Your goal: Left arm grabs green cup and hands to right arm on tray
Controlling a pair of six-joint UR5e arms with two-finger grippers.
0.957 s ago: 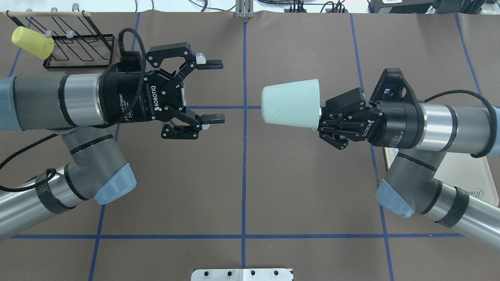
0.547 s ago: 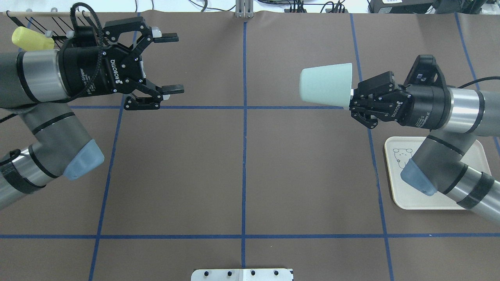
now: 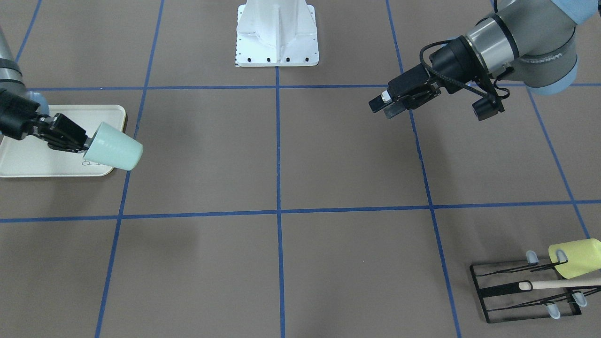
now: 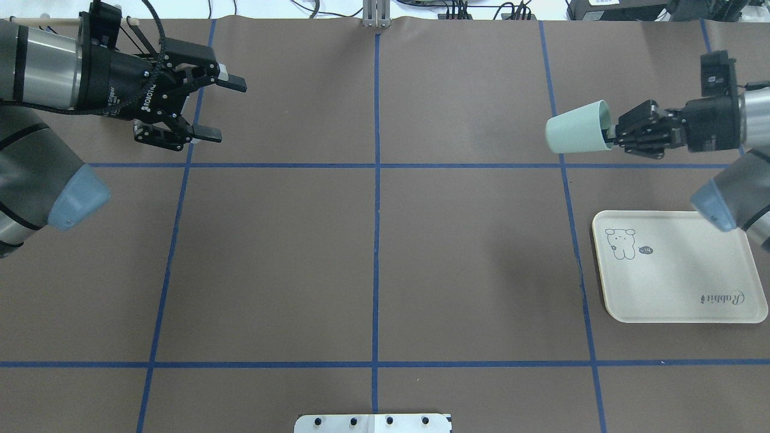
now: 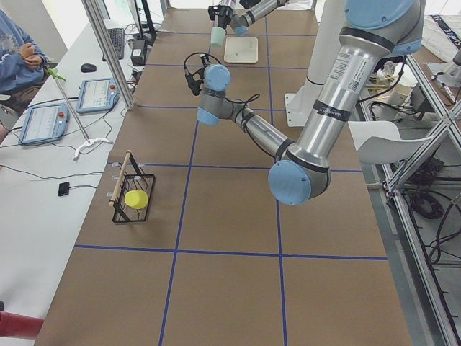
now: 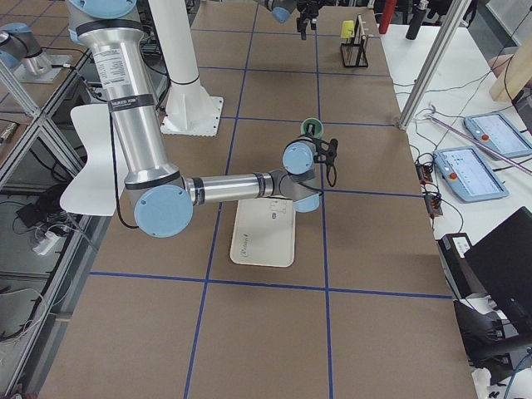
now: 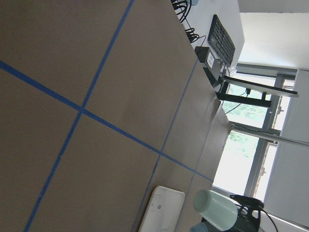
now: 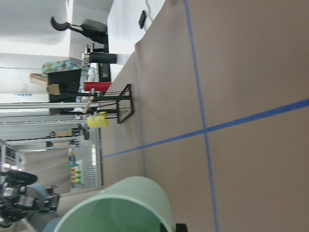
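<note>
Over the surface (image 4: 373, 252), our right claw (image 4: 610, 137) pinches the green cup (image 4: 574, 135) by its rim; we should set it upright on the tray (image 4: 680, 317) before releasing.

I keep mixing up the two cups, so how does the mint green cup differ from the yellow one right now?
Colour: the green cup is pale mint, the yellow cup yellow-green. Support: the right gripper holds the green cup sideways by its rim; the yellow cup rests on the black wire rack. Side: the green cup is on the robot's right, the yellow cup on its left. Both are small, tapered, handleless.
</note>
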